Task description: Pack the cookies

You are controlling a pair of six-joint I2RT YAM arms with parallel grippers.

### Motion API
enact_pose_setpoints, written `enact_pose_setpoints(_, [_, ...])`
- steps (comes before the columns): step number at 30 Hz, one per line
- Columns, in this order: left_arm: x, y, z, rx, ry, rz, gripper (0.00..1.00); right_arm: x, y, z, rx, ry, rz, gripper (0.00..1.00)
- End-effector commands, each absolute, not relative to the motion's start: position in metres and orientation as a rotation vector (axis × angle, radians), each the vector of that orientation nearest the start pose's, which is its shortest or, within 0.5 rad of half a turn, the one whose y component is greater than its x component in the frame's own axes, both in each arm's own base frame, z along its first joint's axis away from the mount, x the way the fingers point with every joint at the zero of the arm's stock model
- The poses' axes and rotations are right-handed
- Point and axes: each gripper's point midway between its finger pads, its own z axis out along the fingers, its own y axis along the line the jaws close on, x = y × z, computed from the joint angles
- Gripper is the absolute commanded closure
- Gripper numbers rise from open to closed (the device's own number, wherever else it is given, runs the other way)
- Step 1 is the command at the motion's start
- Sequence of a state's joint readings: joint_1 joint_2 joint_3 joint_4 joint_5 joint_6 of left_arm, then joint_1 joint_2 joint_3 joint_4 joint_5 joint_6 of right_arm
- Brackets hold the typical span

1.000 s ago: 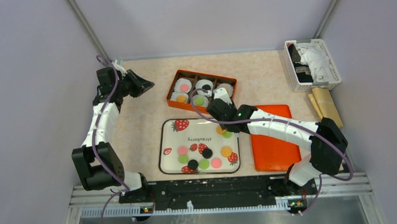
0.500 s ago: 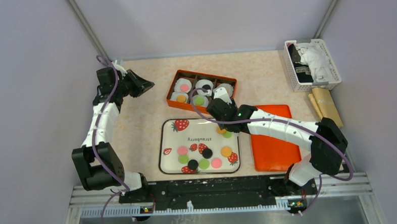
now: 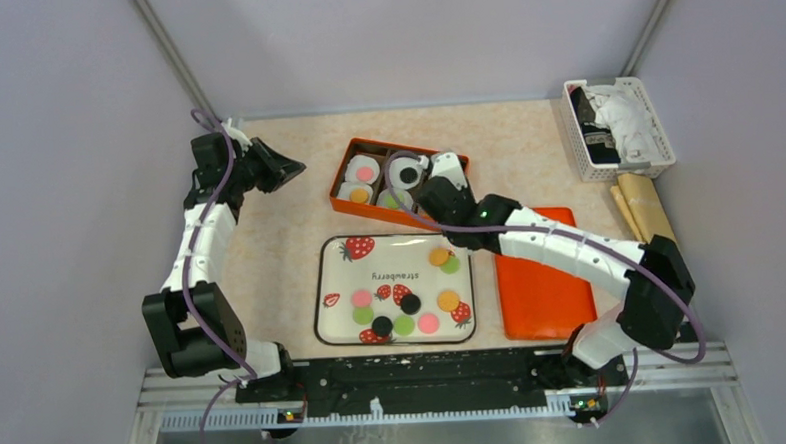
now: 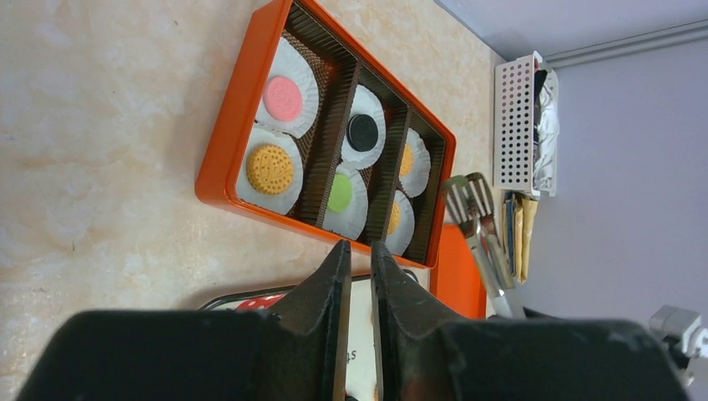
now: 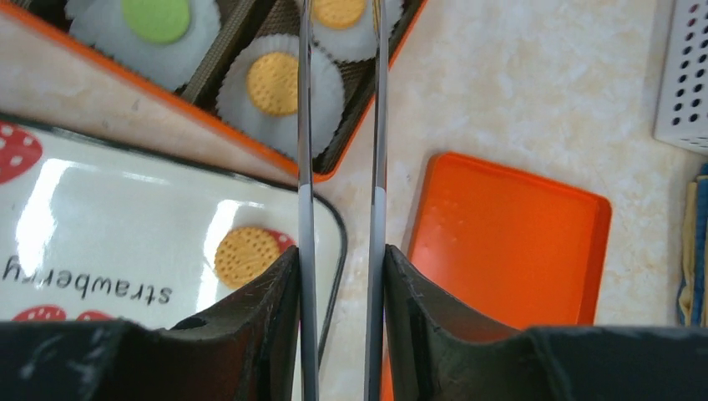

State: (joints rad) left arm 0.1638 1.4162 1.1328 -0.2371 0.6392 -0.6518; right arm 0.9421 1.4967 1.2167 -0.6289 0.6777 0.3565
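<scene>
Nearest, tray [image 3: 337,284]: lies low at centre of the top view; loose cookies [image 3: 404,325] in orange, green, pink and black are scattered on it, most along its lower edge, two at its upper right corner.
Lid [image 3: 542,296]: flat, orange, laid just right of the tray and partly covered by the right arm.
Right gripper [image 5: 341,251]: clamped on tongs [image 5: 305,125], whose thin blades are held apart; nothing is seen between their tips in the left wrist view.
Tong tips: held at the right end of the box.
Box [image 4: 225,167]: orange, set beyond the tray at upper centre; six white cups [image 4: 296,71] are seated in it, each with one cookie: pink, black, green and three orange.
Left gripper [image 4: 356,251]: raised at upper left of the top view, well apart from the box; its fingers are nearly together with a narrow slit between, and nothing is held.
Basket [image 3: 655,120]: white, at far upper right.
</scene>
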Motion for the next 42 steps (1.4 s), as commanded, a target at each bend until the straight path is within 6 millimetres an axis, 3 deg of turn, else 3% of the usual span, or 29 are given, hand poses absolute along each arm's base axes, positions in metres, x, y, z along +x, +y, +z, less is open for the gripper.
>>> enact_pose_setpoints(1, [0.406, -0.063, 0.242, -0.399, 2.028, -0.986, 0.8, 0.33, 0.195, 0.223, -0.175, 2.11, -0.189, 0.63])
enact_pose_setpoints(5, [0.408, -0.068, 0.236, -0.394, 2.039, -0.999, 0.85, 0.37, 0.158, 0.221, -0.039, 2.141, -0.227, 0.63])
enact_pose_setpoints(8, [0.411, -0.073, 0.232, -0.386, 2.048, -1.013, 0.9, 0.405, 0.142, 0.211, 0.037, 2.167, -0.162, 0.63])
enact_pose_setpoints(14, [0.417, -0.08, 0.228, -0.375, 2.055, -1.014, 0.94, 0.471, 0.119, 0.158, 0.059, 2.262, -0.161, 0.62])
enact_pose_setpoints(20, [0.42, -0.082, 0.22, -0.385, 2.074, -1.004, 0.97, 0.524, 0.095, 0.102, 0.086, 2.353, -0.072, 0.62])
enact_pose_setpoints(23, [0.422, -0.084, 0.215, -0.391, 2.086, -0.997, 0.97, 0.536, 0.082, 0.077, 0.101, 2.403, -0.066, 0.62])
enact_pose_setpoints(30, [0.43, -0.095, 0.206, -0.391, 2.111, -0.992, 0.99, 0.535, 0.054, 0.037, 0.129, 2.476, -0.157, 0.61])
enact_pose_setpoints(37, [0.432, -0.11, 0.197, -0.374, 2.145, -0.988, 1.0, 0.545, 0.023, 0.038, 0.192, 2.475, -0.314, 0.59])
enact_pose_setpoints(41, [0.435, -0.111, 0.189, -0.373, 2.16, -0.967, 1.0, 0.553, 0.022, 0.04, 0.177, 2.481, -0.297, 0.54])
enact_pose_setpoints(42, [0.437, -0.112, 0.187, -0.371, 2.163, -0.962, 1.0, 0.555, 0.023, 0.044, 0.175, 2.473, -0.286, 0.48])
